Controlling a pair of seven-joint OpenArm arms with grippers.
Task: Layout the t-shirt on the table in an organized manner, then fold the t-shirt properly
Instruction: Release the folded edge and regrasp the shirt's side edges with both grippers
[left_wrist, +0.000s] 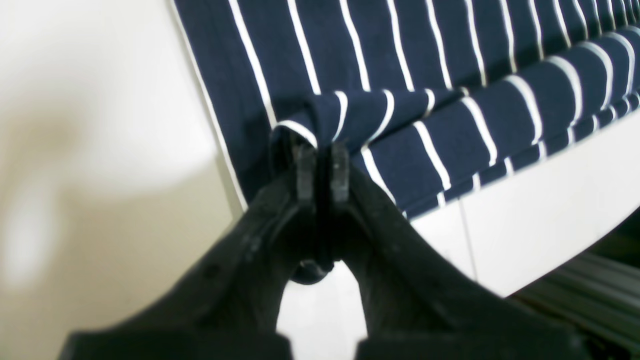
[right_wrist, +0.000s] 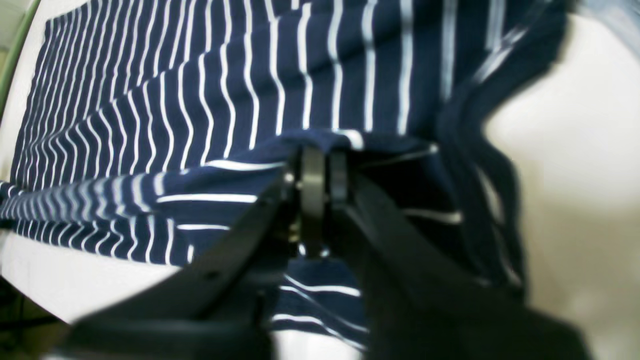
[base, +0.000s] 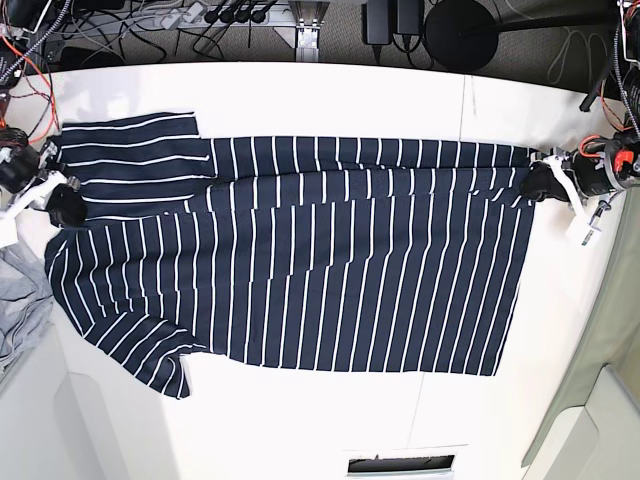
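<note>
Near me first: my left gripper (left_wrist: 322, 165) has its pads pressed almost together with a pinch of navy striped cloth between them. That is the folded edge of the t-shirt (left_wrist: 450, 130), and it rises a little off the table (left_wrist: 540, 200) right at my jaws. My right gripper (right_wrist: 320, 170) looks the same: pads close, a bunched fold of the shirt caught between them, though that view is blurred and I cannot tell how firm the hold is.

From above, the shirt lies flat across the table with its long axis running between my two grippers. My left gripper (base: 545, 183) has the hem end and my right gripper (base: 62, 200) the shoulder end. One long edge is already turned in as a narrow band along the far side, and both my grips sit on that band. So the rest of the cloth lies toward the near table edge from both jaws, spread wide, with one sleeve (base: 150, 355) sticking out at the near corner on my right side. I judge neither arm nearer than the other; each owns its own end, and any coming move must run evenly along that axis.

Beyond my right gripper a grey garment (base: 18, 305) hangs at the table's side.

I can read no brand, label or writing anywhere.
</note>
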